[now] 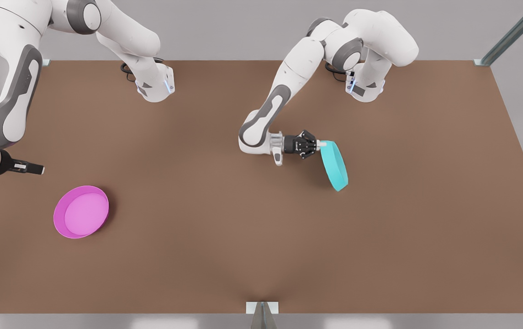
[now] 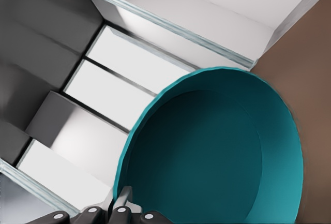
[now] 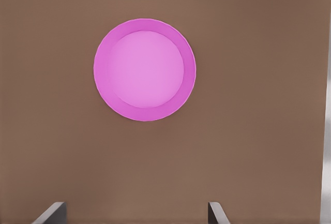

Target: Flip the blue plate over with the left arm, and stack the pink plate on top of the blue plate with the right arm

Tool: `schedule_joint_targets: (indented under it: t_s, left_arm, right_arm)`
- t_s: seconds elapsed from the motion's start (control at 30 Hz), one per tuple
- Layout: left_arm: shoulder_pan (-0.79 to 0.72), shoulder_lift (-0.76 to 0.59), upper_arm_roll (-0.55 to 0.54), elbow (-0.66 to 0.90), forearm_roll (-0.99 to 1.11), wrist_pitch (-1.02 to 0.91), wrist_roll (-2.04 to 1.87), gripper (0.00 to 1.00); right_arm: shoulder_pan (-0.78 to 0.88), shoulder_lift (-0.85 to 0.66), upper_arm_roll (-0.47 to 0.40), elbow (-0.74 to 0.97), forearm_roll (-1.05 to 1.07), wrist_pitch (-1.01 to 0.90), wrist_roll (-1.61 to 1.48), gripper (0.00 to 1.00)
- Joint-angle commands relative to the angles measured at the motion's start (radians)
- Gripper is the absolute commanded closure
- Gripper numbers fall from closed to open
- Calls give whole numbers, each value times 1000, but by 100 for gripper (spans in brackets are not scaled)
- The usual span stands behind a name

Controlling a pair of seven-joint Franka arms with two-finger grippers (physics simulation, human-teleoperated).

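The blue plate (image 1: 334, 165) stands almost on edge near the table's middle, its hollow side (image 2: 217, 157) facing my left wrist camera. My left gripper (image 1: 319, 145) is shut on the plate's upper rim, with one fingertip (image 2: 123, 202) pressed against that rim. The pink plate (image 1: 81, 211) lies flat, hollow side up, at the front view's left. My right gripper (image 1: 39, 170) hovers above and behind it, open, its fingertips (image 3: 51, 212) wide apart with nothing between them. The pink plate (image 3: 145, 69) is well away from those fingers.
The brown table (image 1: 224, 237) stretches between the two plates. Both arm bases (image 1: 154, 84) stand at the back edge. A metal bracket (image 1: 262, 310) sits at the middle of the front edge, and frame posts (image 1: 512, 34) rise at the back corners.
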Motion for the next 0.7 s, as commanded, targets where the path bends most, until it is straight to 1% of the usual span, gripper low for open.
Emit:
schedule_joint_targets:
  t_s: [0.0,0.23,0.57,0.67]
  left_arm:
    - [-3,0,0,0,19,0,5,79]
    - [-35,26,-1,-8,44,-54,14,79]
    - [-54,66,-3,-6,44,-63,31,79]
    - [-80,69,-1,4,70,-66,73,79]
  right_arm:
    - [0,0,0,-1,0,-2,0,0]
    - [0,0,0,-1,0,-2,0,0]
    - [-2,0,0,-2,0,-3,0,0]
    - [0,0,0,-1,0,-2,0,0]
